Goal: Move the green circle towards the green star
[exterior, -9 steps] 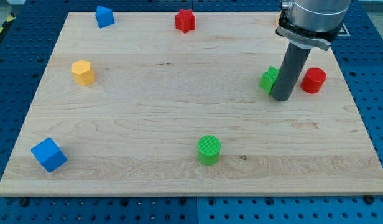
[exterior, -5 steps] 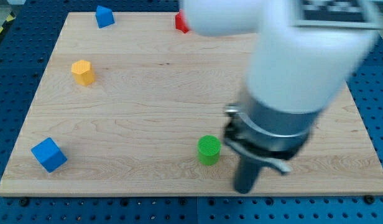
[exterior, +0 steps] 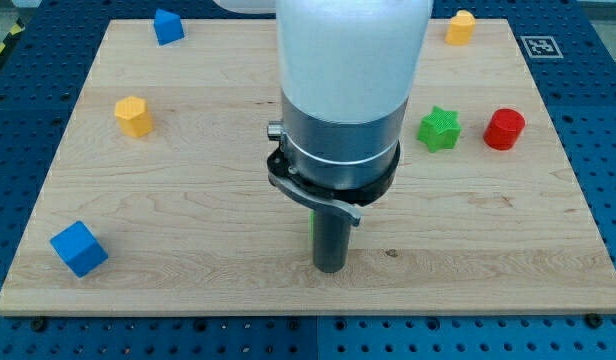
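green circle (exterior: 312, 222) mostly hidden behind rod, red block unseen

On the board (exterior: 188, 200), my tip (exterior: 331, 268) stands near the middle of the bottom edge. The green circle (exterior: 311, 222) is almost hidden behind the rod, only a sliver showing at the rod's left side. The green star (exterior: 439, 129) lies toward the right edge, up and right of the tip, with the red cylinder (exterior: 505, 129) just right of it. A yellow block (exterior: 460, 27) sits near the top right corner. A blue block (exterior: 168, 26) sits near the top left corner, the yellow hexagon (exterior: 133, 116) by the left edge, and the blue cube (exterior: 78, 248) in the bottom left corner.
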You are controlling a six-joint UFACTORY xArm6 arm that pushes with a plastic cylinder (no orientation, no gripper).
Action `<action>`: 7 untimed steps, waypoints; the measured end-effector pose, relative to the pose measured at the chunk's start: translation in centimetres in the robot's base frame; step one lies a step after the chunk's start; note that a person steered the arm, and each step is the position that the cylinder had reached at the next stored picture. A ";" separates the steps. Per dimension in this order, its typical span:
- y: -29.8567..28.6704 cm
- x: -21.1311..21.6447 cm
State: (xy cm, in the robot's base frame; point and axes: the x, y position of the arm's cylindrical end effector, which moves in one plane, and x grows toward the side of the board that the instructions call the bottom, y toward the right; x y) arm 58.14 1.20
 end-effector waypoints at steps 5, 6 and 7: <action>0.0 -8.1; 0.0 -10.6; 0.0 -12.8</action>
